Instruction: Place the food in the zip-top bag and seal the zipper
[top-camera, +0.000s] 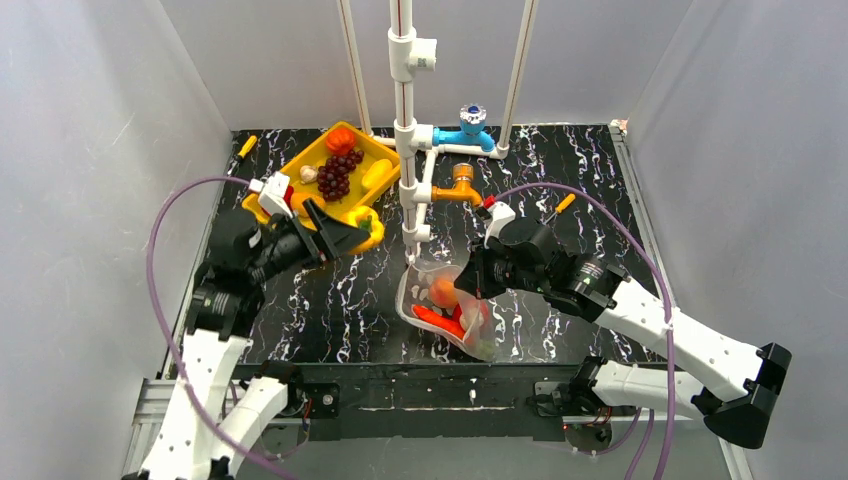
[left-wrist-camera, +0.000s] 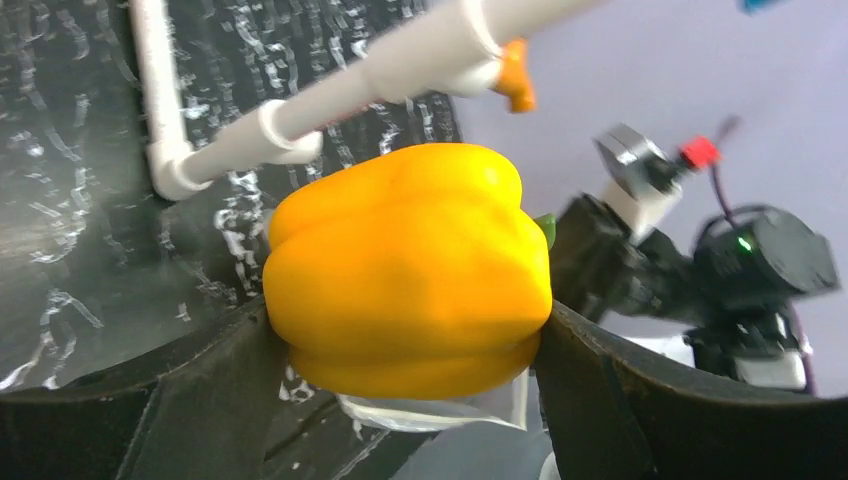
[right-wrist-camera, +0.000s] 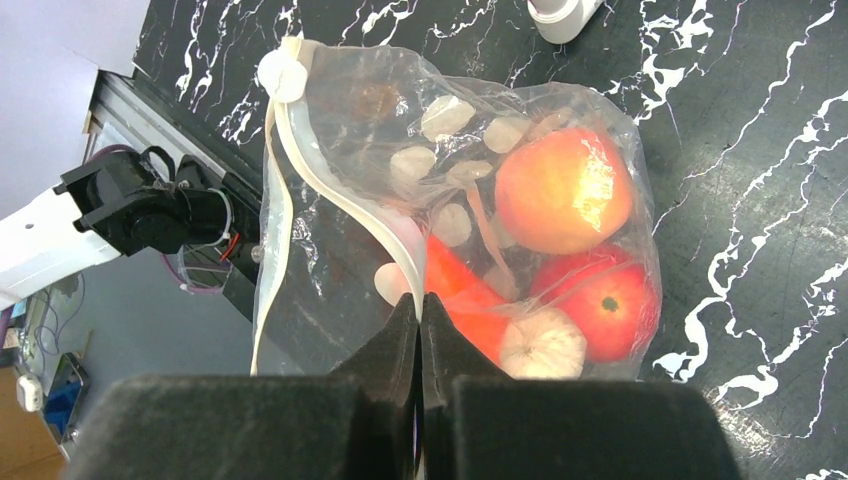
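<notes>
My L arm rises from the lower left of the top view, then bends right at the wrist. The left gripper (top-camera: 345, 232) points toward frame centre, just off the near corner of the yellow tray (top-camera: 300, 160). Its jaws stand wide, clamped on either side of the yellow pepper (left-wrist-camera: 405, 270).

My R arm comes from the lower right with the elbow far out by the frame edge. The forearm reaches up-left to the right gripper (top-camera: 470, 280) at centre. Those jaws are pressed tight together in the R wrist view, pinching the mouth edge of the zip-top bag (right-wrist-camera: 330, 200).

Hard to see:
- From above, my own fingers cover part of the pepper.
- In the L wrist view the pepper's far side is out of sight.
- Crinkled plastic and white dots blur what's inside the bag.
- The R fingers block the bottom of the R wrist frame.

The pepper's green stem tip peeks out at the right of the L wrist frame, so its long axis runs approx. left-right there.

The bag lies on the black marbled table (top-camera: 560, 180), below centre in the top view, with its long axis running upper left to lower right. The mouth gapes along the lower-left side. The zipper (right-wrist-camera: 272, 200) runs top to bottom along the left of the R wrist frame.

Inside the bag are a peach (right-wrist-camera: 563, 190), a red tomato (right-wrist-camera: 600, 300), a garlic bulb (right-wrist-camera: 542, 343) and something orange.
</notes>
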